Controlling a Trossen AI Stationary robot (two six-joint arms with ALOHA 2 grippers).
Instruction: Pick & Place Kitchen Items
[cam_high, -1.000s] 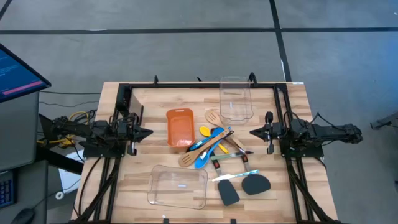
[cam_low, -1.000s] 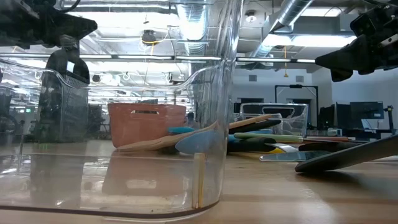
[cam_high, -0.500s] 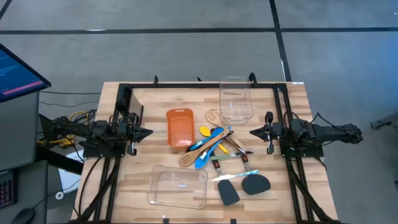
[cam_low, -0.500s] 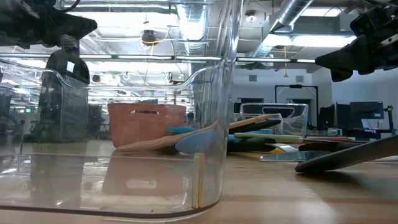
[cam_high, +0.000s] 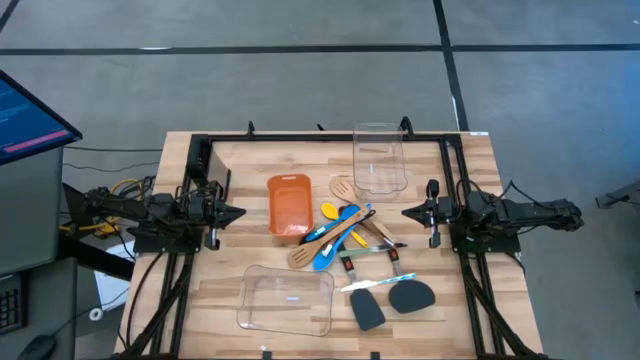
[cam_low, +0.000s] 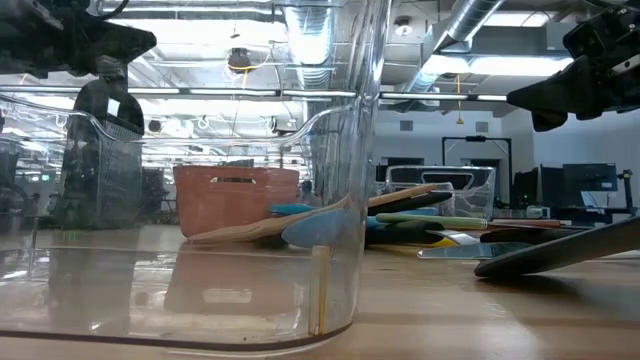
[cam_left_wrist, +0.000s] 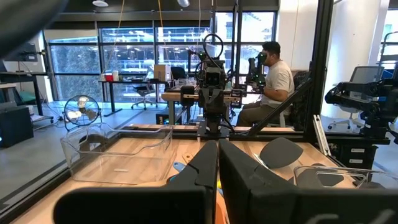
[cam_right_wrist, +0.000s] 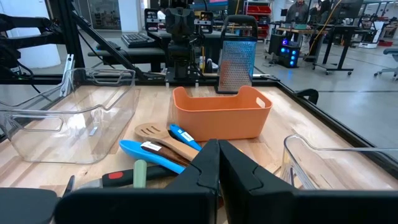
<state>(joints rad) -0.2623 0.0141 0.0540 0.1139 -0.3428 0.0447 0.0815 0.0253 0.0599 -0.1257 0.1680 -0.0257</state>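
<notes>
The kitchen items lie in a loose pile (cam_high: 345, 232) at the table's middle: wooden spoons (cam_high: 322, 245), a slotted wooden turner (cam_high: 343, 187), a blue spoon (cam_right_wrist: 147, 153) and a yellow spoon (cam_high: 328, 211). Two black spatulas (cam_high: 390, 302) lie nearer the front. My left gripper (cam_high: 243, 212) hovers shut at the table's left side, pointing level toward the orange bin (cam_high: 289, 206). My right gripper (cam_high: 403, 212) hovers shut at the right side, pointing toward the pile. Both hold nothing, and their fingertips meet in the wrist views (cam_left_wrist: 217, 168) (cam_right_wrist: 219, 163).
One clear plastic container (cam_high: 378, 158) stands at the far middle and another (cam_high: 286, 300) at the near edge, filling the low view (cam_low: 200, 200). A black frame (cam_high: 320, 137) runs along the table's far side. A person (cam_left_wrist: 273, 81) sits in the room beyond the table.
</notes>
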